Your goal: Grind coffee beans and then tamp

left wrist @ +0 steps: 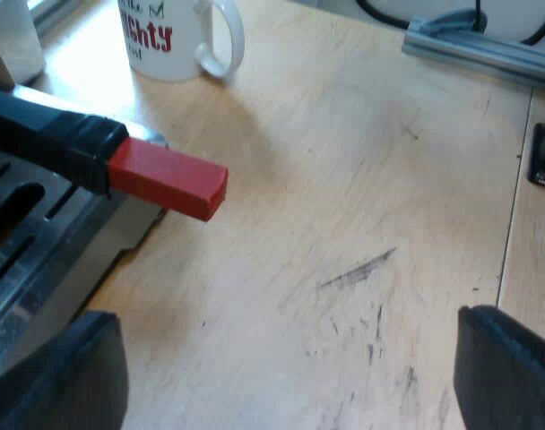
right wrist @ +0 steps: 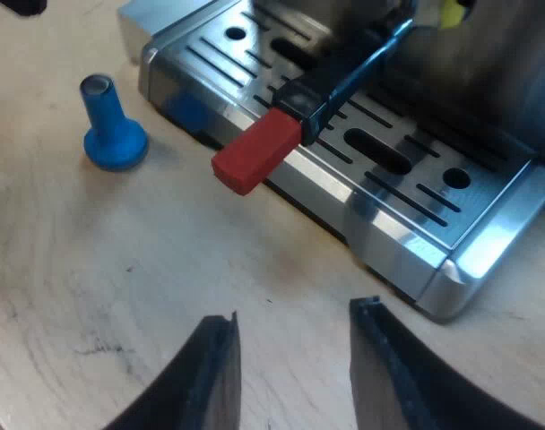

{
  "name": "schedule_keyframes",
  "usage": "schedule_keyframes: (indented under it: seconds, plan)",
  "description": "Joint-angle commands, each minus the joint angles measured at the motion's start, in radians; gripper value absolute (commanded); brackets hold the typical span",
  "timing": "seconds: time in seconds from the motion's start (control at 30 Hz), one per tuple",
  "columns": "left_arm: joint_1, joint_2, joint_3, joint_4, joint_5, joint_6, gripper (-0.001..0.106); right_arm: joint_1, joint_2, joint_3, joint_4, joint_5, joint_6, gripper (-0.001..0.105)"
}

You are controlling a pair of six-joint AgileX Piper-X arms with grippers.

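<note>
well, your holder (right wrist: 344,67) sat locked in the machine's (right wrist: 416,193) front, its red end (right wrist: 255,159) out over the table (right wrist: 93,287). it looked stiff and heavy, so you'd want the dark handle gripped squarely. left jaws and right jaws both stood open, empty.

Scuffed wooden table (left wrist: 344,179) — white mug (left wrist: 160,40), blue tamper (right wrist: 114,134), espresso machine (right wrist: 398,215)
</note>
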Motion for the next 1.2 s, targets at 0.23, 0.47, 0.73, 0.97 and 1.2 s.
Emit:
schedule_keyframes:
  seconds: [0.23,0.47,0.73,0.97,1.2]
  plan:
    - [-0.007,0.01,0.017,-0.049,0.009,0.007,0.075,0.165,0.004,0.13,-0.247,0.19,0.067,0.033]
    - [-0.007,0.01,0.075,-0.049,0.015,0.007,0.075,0.268,0.077,0.185,-0.361,0.339,0.14,0.033]
    - [-0.007,0.01,0.077,-0.049,0.02,0.0,0.075,0.313,0.247,0.188,-0.483,0.396,0.185,0.033]
    - [-0.007,0.01,0.077,-0.047,0.035,0.0,0.075,0.313,0.382,0.188,-0.587,0.543,0.293,0.033]
    - [-0.007,0.01,0.077,-0.048,0.038,0.0,0.075,0.313,0.456,0.194,-0.591,0.552,0.379,0.033]
